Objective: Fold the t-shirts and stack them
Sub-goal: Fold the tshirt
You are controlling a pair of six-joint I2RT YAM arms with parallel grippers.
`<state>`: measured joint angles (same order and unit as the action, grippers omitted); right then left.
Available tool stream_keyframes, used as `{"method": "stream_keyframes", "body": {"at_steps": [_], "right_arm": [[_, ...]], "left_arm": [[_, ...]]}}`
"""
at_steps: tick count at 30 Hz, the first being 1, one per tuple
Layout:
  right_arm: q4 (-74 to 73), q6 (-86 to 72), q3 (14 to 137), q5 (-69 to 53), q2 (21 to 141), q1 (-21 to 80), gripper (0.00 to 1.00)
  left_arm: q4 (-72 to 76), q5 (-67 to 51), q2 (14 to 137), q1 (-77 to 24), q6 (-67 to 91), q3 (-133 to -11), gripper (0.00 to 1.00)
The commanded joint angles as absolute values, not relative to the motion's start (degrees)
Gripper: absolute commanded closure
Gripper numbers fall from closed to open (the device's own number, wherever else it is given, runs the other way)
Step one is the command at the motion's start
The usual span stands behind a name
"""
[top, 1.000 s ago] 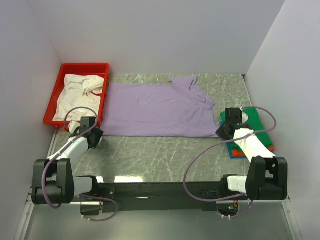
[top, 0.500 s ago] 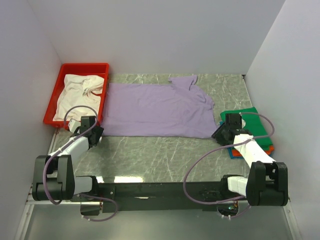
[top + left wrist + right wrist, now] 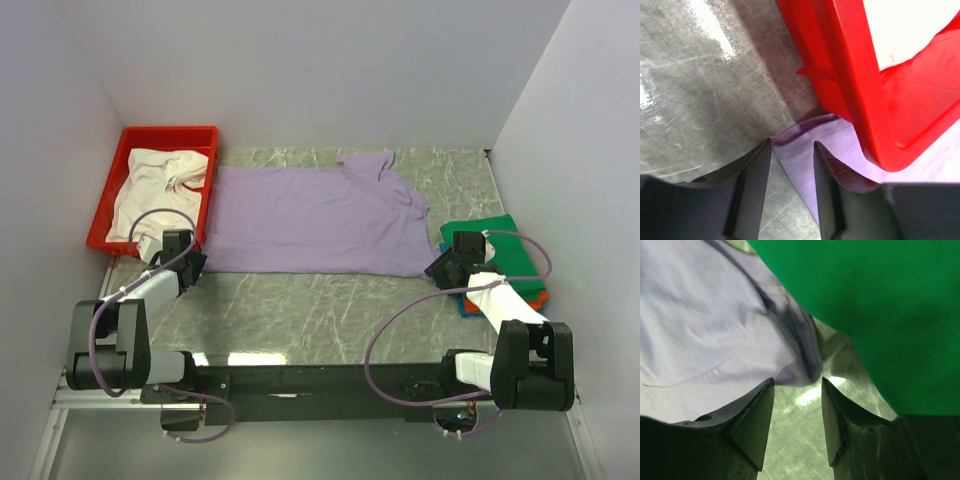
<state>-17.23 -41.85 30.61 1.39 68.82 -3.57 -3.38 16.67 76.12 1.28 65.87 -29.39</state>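
**Lavender shirt spread flat, both tools poised at its near corners**

Lavender cloth is what you are working on: the lavender shirt (image 3: 310,220) lies opened out across the middle of the tabletop (image 3: 300,310), its left edge against the red tray (image 3: 205,135) and its right corner just beside the folded stack topped by the green shirt (image 3: 480,228). The white shirt (image 3: 160,185) sits crumpled in the tray, not yet folded.

You look to be at the start of the first fold, taking hold of the near hem. The left tool (image 3: 792,150) is low with its jaws apart, and the shirt's near-left corner lies in the gap, not pinched. The right tool (image 3: 797,382) is parted too, with the near-right corner just ahead of its jaws and bare tabletop under them.

Next, press both tools down and close on cloth only. On the left, keep clear of the tray wall, which is very close. On the right, ease forward so that the hem sits between the jaws, and avoid snagging the green shirt. Then lift both corners evenly and carry them towards the far edge.
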Motion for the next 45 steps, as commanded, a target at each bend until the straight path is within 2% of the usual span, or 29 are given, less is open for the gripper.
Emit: {"method": "stream_keyframes", "body": {"at_steps": [1,5,9,10,13,23,40,44,45], "right_arm": [[-12.8,-43.6,29.9,2.6,68.5,-4.0,0.50],[-11.3,-44.5,30.3,2.4,70.5,-4.1,0.51],[-11.8,-44.6,31.2,2.9,71.0,-4.0,0.59],[-12.2,-44.4,31.5,3.1,70.8,-4.0,0.72],[-15.1,-43.3,33.0,4.6,70.1,-4.0,1.00],[-26.5,-40.6,35.6,5.8,60.0,-6.1,1.00],[-45.9,-45.3,35.9,3.0,42.4,-8.4,1.00],[-49.2,-46.8,36.6,3.0,40.8,-8.4,0.93],[-50.1,-46.8,36.7,3.0,41.0,-8.4,0.84]], "left_arm": [[-5.1,16.6,77.5,1.4,66.2,-29.4,0.60],[-5.0,16.3,78.2,1.4,66.0,-30.0,0.68],[-4.9,16.0,78.2,1.4,65.4,-30.3,0.93],[-5.0,15.8,78.1,1.4,65.1,-30.5,0.99],[-6.8,15.6,77.1,1.4,65.0,-30.9,0.99],[-22.7,18.1,68.1,1.4,66.8,-33.8,0.99],[-41.0,19.0,48.7,1.2,74.2,-27.0,1.00],[-43.8,17.6,47.8,1.2,77.4,-27.2,1.00],[-44.4,17.6,47.7,1.2,77.9,-27.2,0.99]]}}
